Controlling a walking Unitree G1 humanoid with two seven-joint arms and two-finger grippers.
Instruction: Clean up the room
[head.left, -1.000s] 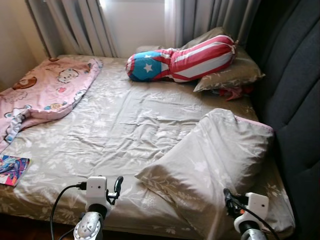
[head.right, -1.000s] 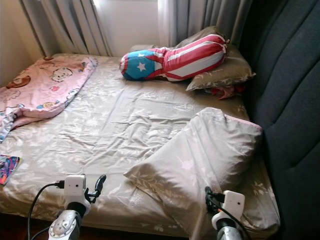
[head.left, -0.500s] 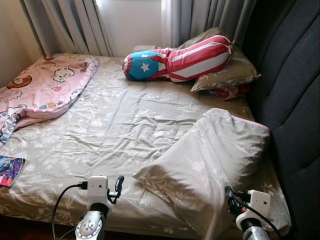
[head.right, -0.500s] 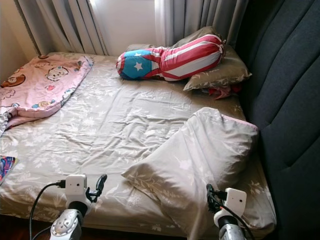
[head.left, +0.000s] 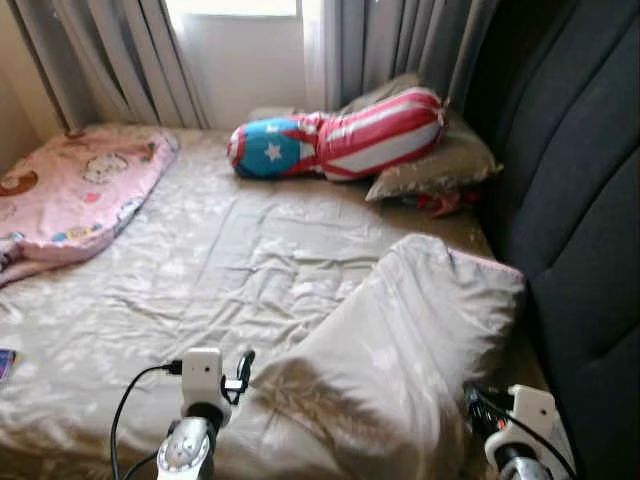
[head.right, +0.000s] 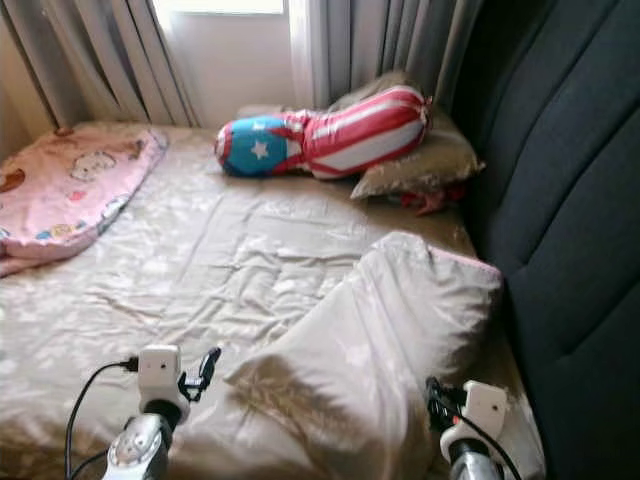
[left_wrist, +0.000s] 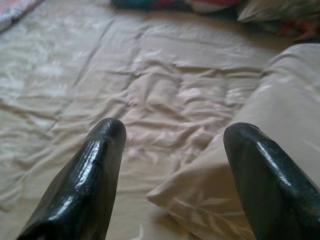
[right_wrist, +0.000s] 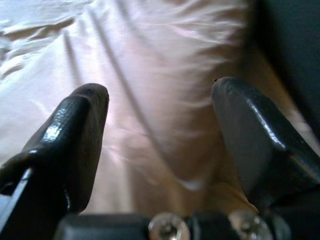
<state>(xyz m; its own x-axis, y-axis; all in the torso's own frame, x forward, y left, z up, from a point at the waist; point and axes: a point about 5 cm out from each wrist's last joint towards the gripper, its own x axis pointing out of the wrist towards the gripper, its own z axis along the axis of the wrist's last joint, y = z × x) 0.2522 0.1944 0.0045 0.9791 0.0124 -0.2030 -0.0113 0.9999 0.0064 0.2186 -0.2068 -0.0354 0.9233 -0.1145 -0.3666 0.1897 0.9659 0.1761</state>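
Evidently approaching: left hand and right hand, both spread wide and empty, face the pillow; next, grip it

Our two silver arms, white camera blocks at the wrists, black cables looping off them, glossy black tapered fingers, silver screws at the base.

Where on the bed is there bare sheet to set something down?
The widest free patch is the wrinkled sheet between the pink blanket and the large grey pillow. The headboard side is crowded: the striped bolster lies on a second pillow.
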